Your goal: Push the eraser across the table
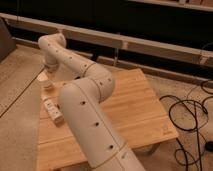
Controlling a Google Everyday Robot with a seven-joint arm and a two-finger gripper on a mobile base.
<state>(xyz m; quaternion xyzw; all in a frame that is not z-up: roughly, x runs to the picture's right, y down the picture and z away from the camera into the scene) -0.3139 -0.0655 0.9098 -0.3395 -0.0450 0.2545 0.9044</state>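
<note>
The eraser [53, 111], as I take the pale oblong block to be, lies flat on the desk [132, 107] close to its left edge, about midway between the far and near corners, with its long axis roughly along that edge. The white arm [87, 107] rises from the near side, bends over the middle of the desk and ends at the far-left corner. There the gripper [48, 72] hangs just above a small pale cup-like thing [45, 82]. Whether the two touch, and whether the jaws are released or clenched, I cannot tell. The gripper is farther back than the eraser and apart from it.

The block is probably light and stiff enough to slide as one piece, though a felt or rubbery underside may drag on the wood. It needs no grasp. The best contact is low on the long side facing the left edge, near its middle, so it travels right without turning. A push off-centre would likely spin it. So near the edge, there is little room to get behind it, and a wrong nudge could tip it onto the grey speckled surface [20, 107] at the left
</note>
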